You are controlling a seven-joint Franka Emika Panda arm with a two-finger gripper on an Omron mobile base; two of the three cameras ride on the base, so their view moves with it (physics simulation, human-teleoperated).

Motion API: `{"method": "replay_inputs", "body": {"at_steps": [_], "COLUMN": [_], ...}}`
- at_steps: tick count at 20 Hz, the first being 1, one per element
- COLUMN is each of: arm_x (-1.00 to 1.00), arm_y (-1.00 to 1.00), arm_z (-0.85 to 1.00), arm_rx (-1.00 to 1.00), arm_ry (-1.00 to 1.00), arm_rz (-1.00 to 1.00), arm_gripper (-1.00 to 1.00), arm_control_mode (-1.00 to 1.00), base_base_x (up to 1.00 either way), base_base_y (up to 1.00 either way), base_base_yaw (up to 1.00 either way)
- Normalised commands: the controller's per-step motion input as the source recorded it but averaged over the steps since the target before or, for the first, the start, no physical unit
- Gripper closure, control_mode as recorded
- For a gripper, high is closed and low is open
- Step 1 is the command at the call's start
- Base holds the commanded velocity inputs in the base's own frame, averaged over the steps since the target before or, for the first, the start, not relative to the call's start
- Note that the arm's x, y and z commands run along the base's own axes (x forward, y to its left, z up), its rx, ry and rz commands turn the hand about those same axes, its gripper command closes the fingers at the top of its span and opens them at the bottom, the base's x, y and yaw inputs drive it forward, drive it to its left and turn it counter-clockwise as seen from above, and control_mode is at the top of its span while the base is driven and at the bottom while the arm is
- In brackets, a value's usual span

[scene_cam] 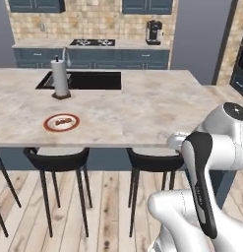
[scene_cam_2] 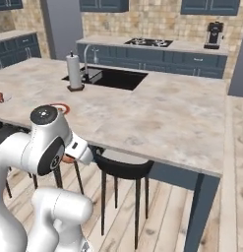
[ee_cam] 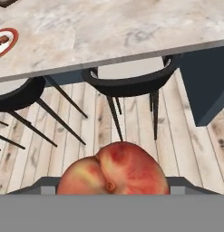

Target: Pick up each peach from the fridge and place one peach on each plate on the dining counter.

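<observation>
The gripper carries a peach clamped between its fingers, low before the dining counter, for delivery to the red-rimmed plate at ten o'clock.

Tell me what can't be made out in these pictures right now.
- Gripper fingers: hand view, partly hidden behind the round orange-red peach.
- Red-rimmed white plate: right base view, mostly behind the arm.
- Brown food on that plate: left base view, too small to identify.
- Black stool: hand view, cut off at the left edge.
</observation>
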Motion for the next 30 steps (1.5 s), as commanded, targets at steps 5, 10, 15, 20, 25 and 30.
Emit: {"method": "replay_inputs", "body": {"at_steps": [5, 10, 15, 20, 25, 30], "arm_x": [0.00, 0.00, 0.00, 0.00, 0.00, 0.00], "arm_y": [0.00, 0.00, 0.00, 0.00, 0.00, 0.00], "arm_z": [0.00, 0.00, 0.00, 0.00, 0.00, 0.00], "arm_rx": [0.00, 0.00, 0.00, 0.00, 0.00, 0.00], "arm_ry": [0.00, 0.00, 0.00, 0.00, 0.00, 0.00], "arm_rz": [0.00, 0.00, 0.00, 0.00, 0.00, 0.00], "arm_gripper": [1.00, 1.00, 1.00, 1.00, 1.00, 1.00], "arm_control_mode": [1.00, 1.00, 1.00, 1.00, 1.00, 1.00], "base_base_x": [0.02, 0.14, 0.40, 0.57, 0.34, 0.28], "base_base_y": [0.75, 0.68, 0.45, 0.18, 0.36, 0.50], "base_base_yaw": [-0.07, -0.06, -0.01, 0.00, 0.00, 0.00]}}
